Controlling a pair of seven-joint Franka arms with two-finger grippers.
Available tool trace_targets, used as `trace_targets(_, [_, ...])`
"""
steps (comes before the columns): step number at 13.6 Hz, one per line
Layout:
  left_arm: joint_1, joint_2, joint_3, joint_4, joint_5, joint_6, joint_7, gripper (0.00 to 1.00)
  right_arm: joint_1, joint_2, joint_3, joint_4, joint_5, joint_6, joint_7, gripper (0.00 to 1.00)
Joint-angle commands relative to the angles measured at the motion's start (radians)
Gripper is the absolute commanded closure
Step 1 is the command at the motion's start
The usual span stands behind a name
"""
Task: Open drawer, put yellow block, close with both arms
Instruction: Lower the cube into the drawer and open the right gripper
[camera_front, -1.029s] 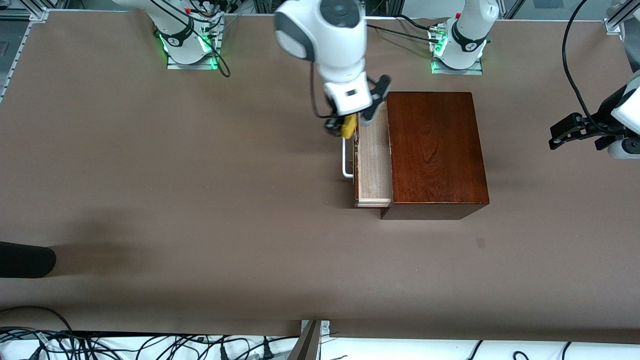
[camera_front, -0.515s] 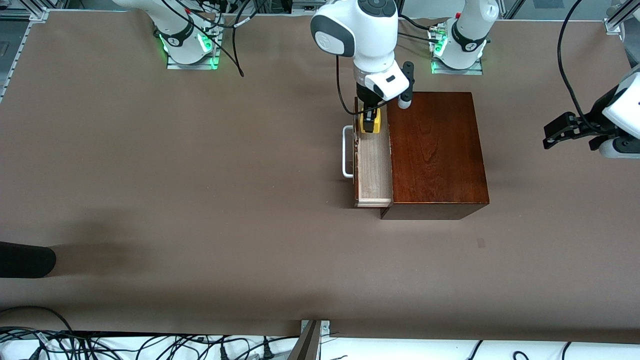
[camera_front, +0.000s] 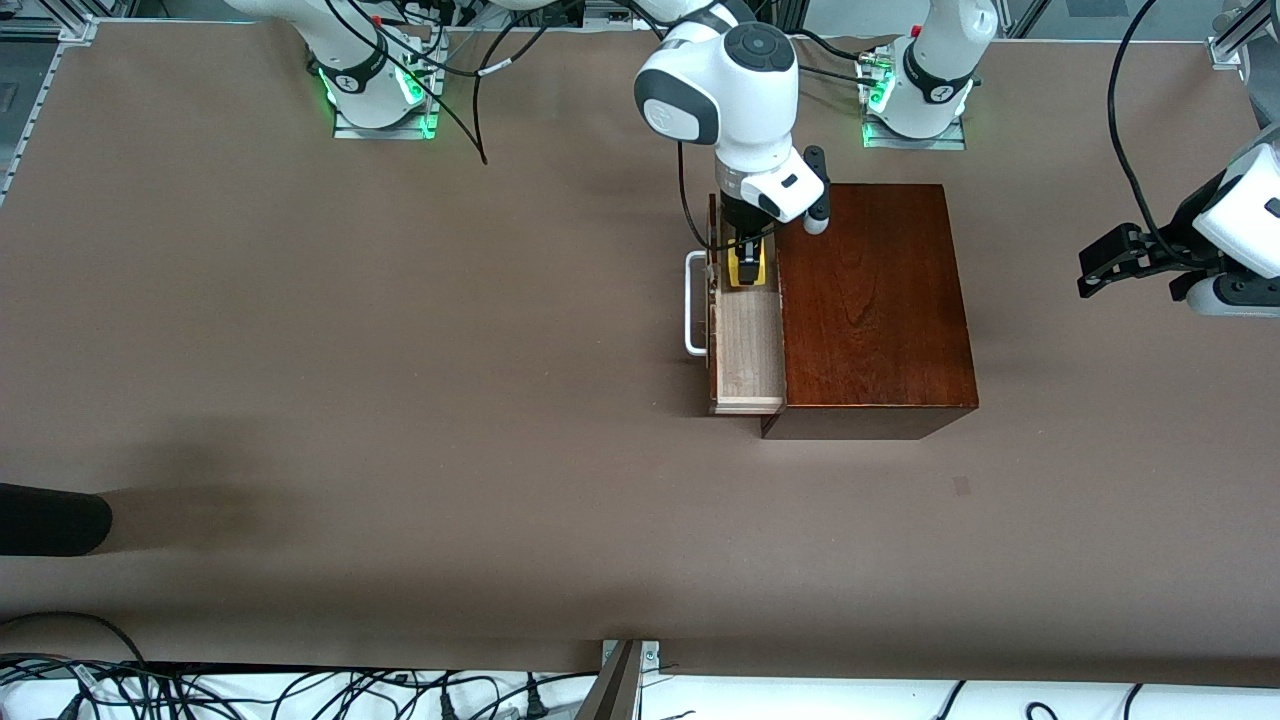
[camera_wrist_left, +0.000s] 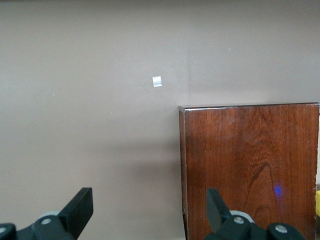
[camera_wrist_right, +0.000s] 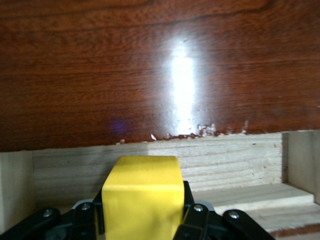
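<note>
The drawer (camera_front: 746, 345) stands pulled out of the mahogany box (camera_front: 870, 300), its pale tray and white handle (camera_front: 690, 303) showing. My right gripper (camera_front: 747, 262) is shut on the yellow block (camera_front: 748, 270) and holds it low in the tray's end nearest the robots' bases. In the right wrist view the block (camera_wrist_right: 142, 192) sits between the black fingers (camera_wrist_right: 192, 212), above the tray's pale floor (camera_wrist_right: 260, 197), with the box's glossy edge over it. My left gripper (camera_front: 1092, 268) is open and empty, in the air off the box toward the left arm's end of the table. Its wrist view shows the box top (camera_wrist_left: 250, 165).
A dark object (camera_front: 50, 520) lies at the table edge toward the right arm's end. A small pale mark (camera_front: 962, 486) is on the brown table nearer the front camera than the box. Cables run along the front edge.
My right gripper has carried the yellow block from above the drawer's front down into the tray. My left gripper has drifted slightly toward the box.
</note>
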Motion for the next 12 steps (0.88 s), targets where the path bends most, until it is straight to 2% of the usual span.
trace_targets(1, [0.001, -0.017, -0.001, -0.007, -0.021, -0.006, -0.004, 0.00, 0.011, 0.041, -0.014, 0.039, -0.013, 0.005, -0.041, 1.00])
trace_targets(8, [-0.001, -0.017, -0.001, -0.006, -0.020, -0.005, -0.004, 0.00, 0.009, 0.078, -0.015, 0.039, -0.028, 0.008, -0.045, 1.00])
trace_targets(9, [0.001, -0.017, -0.001, -0.006, -0.020, -0.006, -0.004, 0.00, 0.009, 0.078, -0.015, 0.039, -0.028, 0.008, -0.045, 0.94])
trace_targets(10, [0.001, -0.017, -0.001, -0.006, -0.020, -0.006, -0.004, 0.00, 0.006, 0.075, -0.015, 0.039, -0.028, 0.008, -0.045, 0.03])
trace_targets(12, [-0.001, -0.017, -0.003, -0.006, -0.021, -0.006, -0.004, 0.00, 0.003, 0.068, -0.020, 0.040, -0.025, -0.003, -0.041, 0.00])
